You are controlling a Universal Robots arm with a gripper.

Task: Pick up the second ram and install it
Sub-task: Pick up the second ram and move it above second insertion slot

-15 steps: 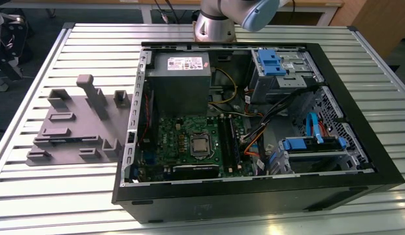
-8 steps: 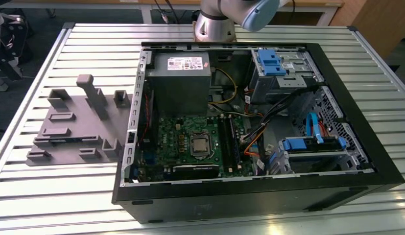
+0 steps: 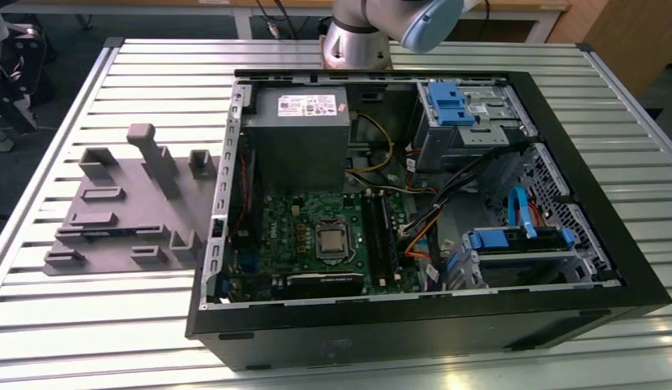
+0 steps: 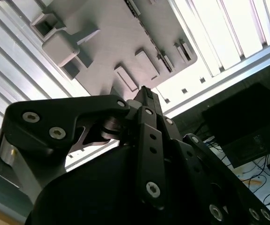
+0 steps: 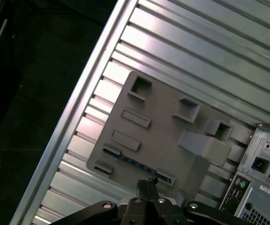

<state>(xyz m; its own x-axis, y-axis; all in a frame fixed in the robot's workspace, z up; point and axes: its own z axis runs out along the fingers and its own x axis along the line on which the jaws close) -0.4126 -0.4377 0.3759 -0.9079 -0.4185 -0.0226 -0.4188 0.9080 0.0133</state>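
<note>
Step in hand: approach for pick-up. The closed, empty gripper [image 5: 146,186] hovers over the second ram [image 5: 130,161], which is seated in the grey fixture [image 3: 130,233] at the exterior view's left. The grasp likely requires jaws opened, straddling the stick.

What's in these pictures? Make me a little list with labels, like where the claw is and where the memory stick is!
claw: black gripper, shut, holding nothing, up above the fixture
second ram: thin dark blue-green memory stick, lying in a slot of the grey plastic fixture
computer: open black computer case, square green motherboard inside
table: silver slatted metal table
</note>
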